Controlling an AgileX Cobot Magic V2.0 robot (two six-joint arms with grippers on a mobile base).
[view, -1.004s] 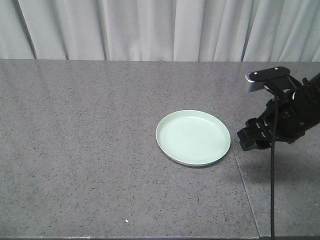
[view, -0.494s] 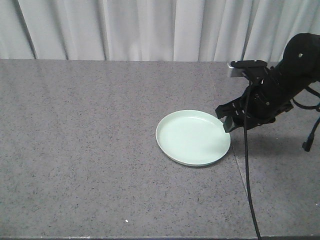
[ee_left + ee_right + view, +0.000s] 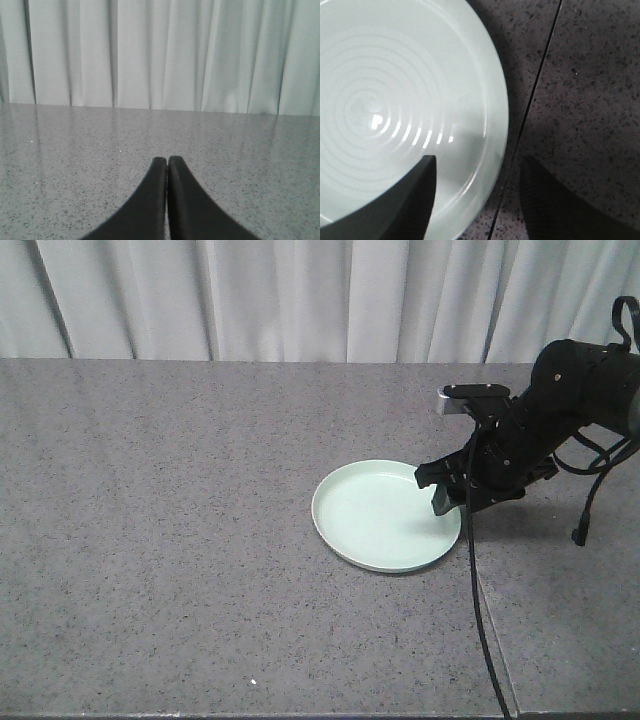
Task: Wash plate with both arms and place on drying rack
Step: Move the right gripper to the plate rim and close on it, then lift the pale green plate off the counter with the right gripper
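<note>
While the right tool (image 3: 436,492) gapes wide astride the rim of the plate (image 3: 378,517), the left tool (image 3: 167,161) is pinched together on nothing.
Nearest, the right wrist view has one finger (image 3: 405,205) over the plate's inside and the other above the speckled grey surface (image 3: 150,540) outside the rim, gripping nothing; whether either one touches cannot be told. The plate lies flat on the surface, right of its middle, its right edge just beside a thin seam (image 3: 492,615). Round, shallow and pale mint-green, it has a low raised rim and a glossy floor that carries only faint concentric rings and small glints of light. Behind it the black right arm (image 3: 570,390) reaches in from the right. Farthest back hangs a pale pleated curtain (image 3: 300,300).
</note>
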